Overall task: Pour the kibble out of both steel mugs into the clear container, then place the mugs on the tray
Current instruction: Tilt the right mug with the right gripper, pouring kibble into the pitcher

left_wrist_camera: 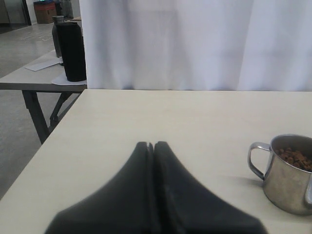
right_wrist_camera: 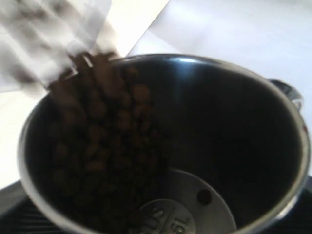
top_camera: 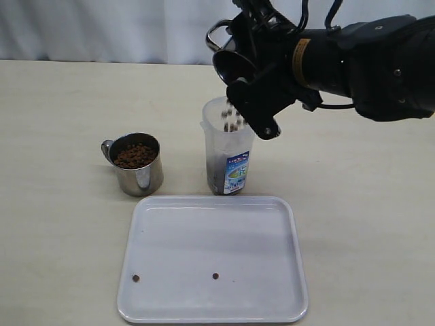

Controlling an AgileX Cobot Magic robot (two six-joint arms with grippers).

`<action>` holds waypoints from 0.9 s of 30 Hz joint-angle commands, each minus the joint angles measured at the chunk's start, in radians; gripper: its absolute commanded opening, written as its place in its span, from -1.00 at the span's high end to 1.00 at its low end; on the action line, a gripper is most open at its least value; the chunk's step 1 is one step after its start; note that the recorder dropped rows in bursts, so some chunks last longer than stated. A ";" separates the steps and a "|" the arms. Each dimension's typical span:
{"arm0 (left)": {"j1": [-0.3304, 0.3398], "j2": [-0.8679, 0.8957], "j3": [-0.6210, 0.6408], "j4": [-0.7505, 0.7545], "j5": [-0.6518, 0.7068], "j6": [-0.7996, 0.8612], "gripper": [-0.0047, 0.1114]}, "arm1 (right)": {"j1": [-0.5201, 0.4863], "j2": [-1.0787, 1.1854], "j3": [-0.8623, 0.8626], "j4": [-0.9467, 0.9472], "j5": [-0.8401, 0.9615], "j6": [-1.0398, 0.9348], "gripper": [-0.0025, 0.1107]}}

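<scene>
My right gripper (top_camera: 250,81) is shut on a steel mug (top_camera: 230,60), tipped mouth-down over the clear container (top_camera: 228,146). Kibble (top_camera: 232,122) falls from the mug into the container, which has a dark layer at its bottom. In the right wrist view the mug (right_wrist_camera: 229,122) fills the picture, with kibble (right_wrist_camera: 97,136) sliding toward its rim. The second steel mug (top_camera: 139,170) stands upright left of the container, full of kibble (left_wrist_camera: 292,158). The white tray (top_camera: 217,234) lies in front of both. My left gripper (left_wrist_camera: 153,145) is shut and empty, hovering left of that mug (left_wrist_camera: 287,183).
Two stray pellets (top_camera: 136,278) lie on the tray, near its front. A white curtain (top_camera: 102,27) hangs behind the table. In the left wrist view another table with a black cylinder (left_wrist_camera: 73,51) stands beyond the table's edge.
</scene>
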 commanded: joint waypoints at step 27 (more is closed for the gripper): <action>-0.005 -0.001 0.002 -0.003 -0.010 -0.002 0.92 | 0.060 -0.001 0.013 -0.001 0.090 -0.041 0.88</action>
